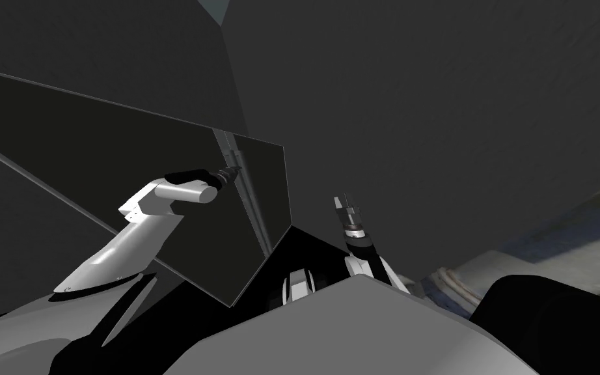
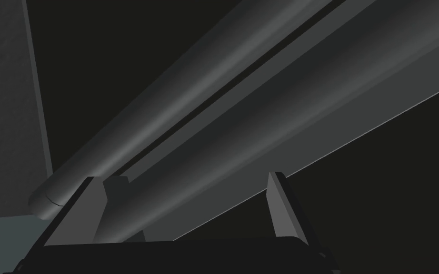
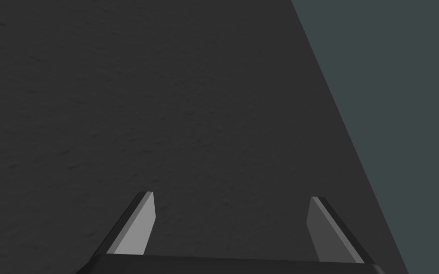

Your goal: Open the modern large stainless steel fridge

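The fridge (image 1: 129,169) is a broad dark panel slanting across the left of the head view. Two long grey bar handles (image 1: 256,211) run side by side down its front, near its right edge. My left gripper (image 1: 235,172) reaches up to these bars. In the left wrist view it (image 2: 187,200) is open, and the nearer handle bar (image 2: 242,128) runs out from between its fingers (image 2: 90,209). The second bar (image 2: 175,100) lies just beyond, parallel to it. My right gripper (image 1: 343,200) hangs apart to the right of the fridge, open (image 3: 230,223) and holding nothing.
A dark wall (image 1: 455,117) rises close behind and to the right of the fridge. A black area (image 1: 305,250) shows under the panel's lower right corner. A beige and blue object (image 1: 572,241) lies at the far right.
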{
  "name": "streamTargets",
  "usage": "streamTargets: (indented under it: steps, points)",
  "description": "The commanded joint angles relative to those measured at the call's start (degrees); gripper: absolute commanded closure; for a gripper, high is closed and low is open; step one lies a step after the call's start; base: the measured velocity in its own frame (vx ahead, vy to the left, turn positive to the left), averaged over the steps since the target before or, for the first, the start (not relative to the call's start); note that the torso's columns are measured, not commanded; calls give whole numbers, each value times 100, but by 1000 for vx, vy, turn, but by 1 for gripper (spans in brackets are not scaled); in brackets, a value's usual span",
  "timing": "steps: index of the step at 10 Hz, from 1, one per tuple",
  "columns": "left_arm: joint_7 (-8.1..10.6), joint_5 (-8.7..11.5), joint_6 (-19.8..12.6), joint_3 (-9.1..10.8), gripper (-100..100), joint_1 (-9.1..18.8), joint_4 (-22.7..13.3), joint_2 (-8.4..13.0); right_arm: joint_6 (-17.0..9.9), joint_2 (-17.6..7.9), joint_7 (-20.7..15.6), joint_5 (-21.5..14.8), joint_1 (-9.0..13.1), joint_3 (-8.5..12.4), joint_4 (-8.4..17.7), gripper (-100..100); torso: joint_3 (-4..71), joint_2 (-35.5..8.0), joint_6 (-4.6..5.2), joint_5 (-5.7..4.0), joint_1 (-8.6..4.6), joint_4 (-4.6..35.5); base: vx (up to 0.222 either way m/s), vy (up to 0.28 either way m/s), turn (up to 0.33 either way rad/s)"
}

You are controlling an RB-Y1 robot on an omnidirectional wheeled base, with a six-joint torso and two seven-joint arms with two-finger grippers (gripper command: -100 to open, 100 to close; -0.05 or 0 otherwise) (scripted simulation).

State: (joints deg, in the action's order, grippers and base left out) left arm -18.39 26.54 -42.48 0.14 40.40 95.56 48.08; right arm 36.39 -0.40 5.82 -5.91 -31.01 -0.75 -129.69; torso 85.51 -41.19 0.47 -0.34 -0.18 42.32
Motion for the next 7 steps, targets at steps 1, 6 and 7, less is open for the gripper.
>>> streamTargets:
  steps: [1,6,7]
  points:
    - [-32,101,-371,76,-100,408,-182,252,0,0,0,0,-1,1,0,0,-1,0,3,-3,-1,4,-16,-34,-68]
    - [-93,266,-804,98,-100,872,-408,553,0,0,0,0,-1,1,0,0,-5,-7,-2,2,8,-1,-13,-18,-49]
    - [-121,339,-995,108,-100,1046,-504,698,0,0,0,0,-1,1,0,0,1,-3,-3,-3,9,7,-16,-22,-52]
